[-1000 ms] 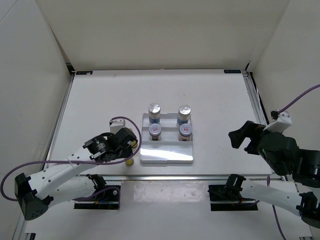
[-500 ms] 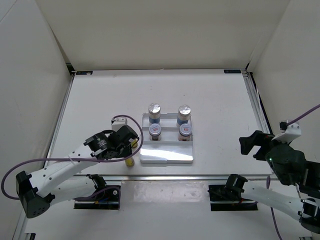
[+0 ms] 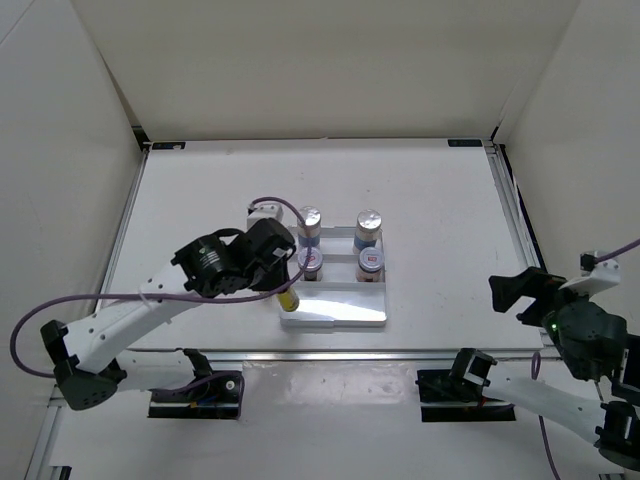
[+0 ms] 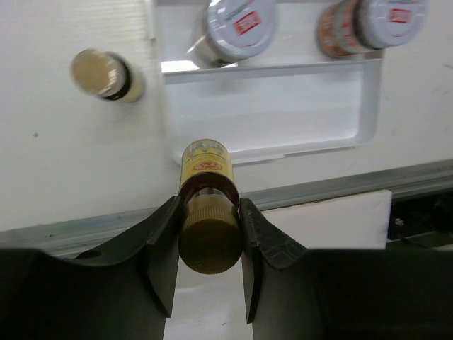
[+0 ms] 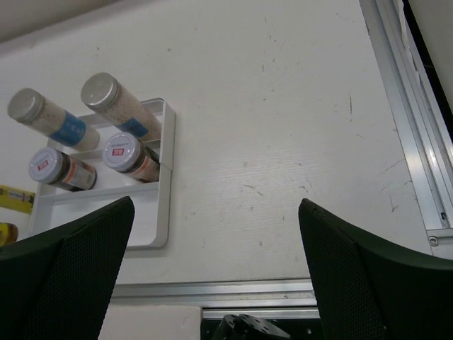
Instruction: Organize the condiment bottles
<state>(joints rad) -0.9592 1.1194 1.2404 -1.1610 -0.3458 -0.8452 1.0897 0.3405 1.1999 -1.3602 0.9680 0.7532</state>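
Holding one yellow bottle (image 4: 205,166) at the near-left corner of the tray (image 4: 368,92), base pointing at the front slot. Left fingers (image 4: 161,244) are clamping its dark cap, closed to cap width. Right fingers (image 5: 78,262) are spread wide, carrying nothing, well off to the right.

Risk: I'm probably lining up over the tray wall rather than inside it. If so, lowering here means the base is catching the rim and the bottle is pivoting in a cap-only grip.

Second yellow bottle (image 4: 106,74) is standing on the counter (image 4: 64,156) left of the tray. My arm is hiding it from the top camera. Red-label jars (image 4: 233,21) are cropped at the frame edge.
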